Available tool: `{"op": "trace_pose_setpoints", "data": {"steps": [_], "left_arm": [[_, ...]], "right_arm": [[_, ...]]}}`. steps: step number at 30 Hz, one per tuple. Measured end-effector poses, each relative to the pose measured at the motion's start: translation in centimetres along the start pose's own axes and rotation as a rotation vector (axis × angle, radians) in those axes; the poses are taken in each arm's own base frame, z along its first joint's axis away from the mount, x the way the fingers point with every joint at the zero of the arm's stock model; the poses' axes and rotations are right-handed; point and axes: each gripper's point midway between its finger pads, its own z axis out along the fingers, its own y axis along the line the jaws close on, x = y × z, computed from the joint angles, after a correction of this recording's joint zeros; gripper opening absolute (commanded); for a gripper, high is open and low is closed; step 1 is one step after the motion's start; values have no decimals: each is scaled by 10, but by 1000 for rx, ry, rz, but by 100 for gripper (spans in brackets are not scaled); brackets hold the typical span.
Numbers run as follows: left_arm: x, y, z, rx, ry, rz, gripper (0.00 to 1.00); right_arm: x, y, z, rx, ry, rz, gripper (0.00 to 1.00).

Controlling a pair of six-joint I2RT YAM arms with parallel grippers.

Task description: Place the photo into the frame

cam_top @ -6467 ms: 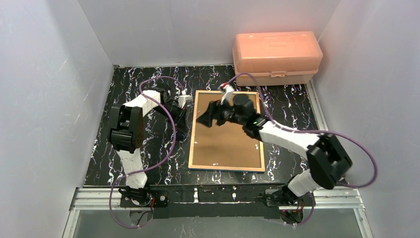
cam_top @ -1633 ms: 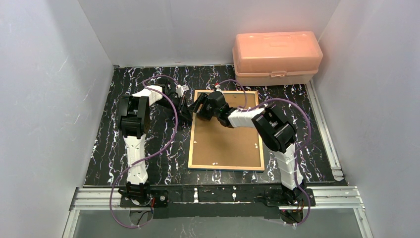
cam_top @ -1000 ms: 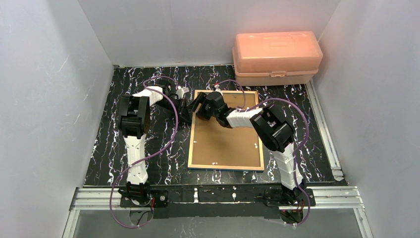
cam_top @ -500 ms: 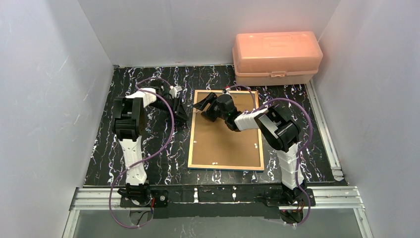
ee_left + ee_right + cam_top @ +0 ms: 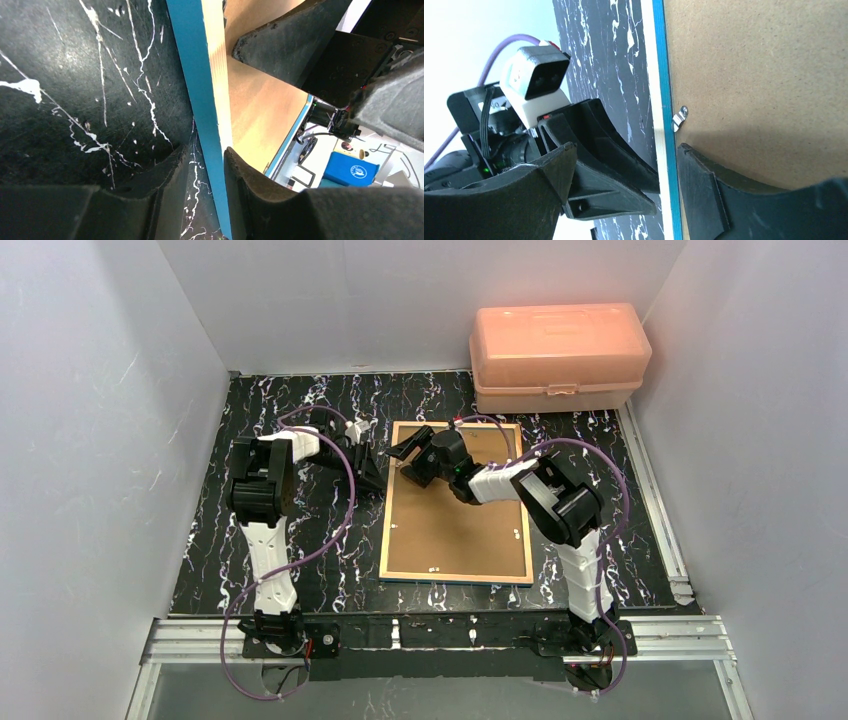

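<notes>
Though the frame (image 5: 386, 530) seems stiff but fragile, I'd pinch its rim, inside my narrow left hand (image 5: 205, 152) and wide right hand (image 5: 626, 147).

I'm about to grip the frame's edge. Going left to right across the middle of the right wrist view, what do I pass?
left wrist camera → marbled table → frame edge → metal clip → brown backing board
</notes>
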Motion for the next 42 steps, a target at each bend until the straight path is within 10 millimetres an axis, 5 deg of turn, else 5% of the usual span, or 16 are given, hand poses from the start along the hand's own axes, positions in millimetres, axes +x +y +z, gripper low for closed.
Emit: {"op": "trace_pose_setpoints", "data": {"steps": [20,31,42], "left_arm": [[-4,-6,3,37,-46,9,35],[0,-8,13,13,-28,25,18],[1,-7,12,-1,-23,21,11]], "right_arm": [[-3,-3,6,30,-21,75,81],[-3,-3,6,31,-21,89,81],[-4,-1,12,27,-23,102,81]]}}
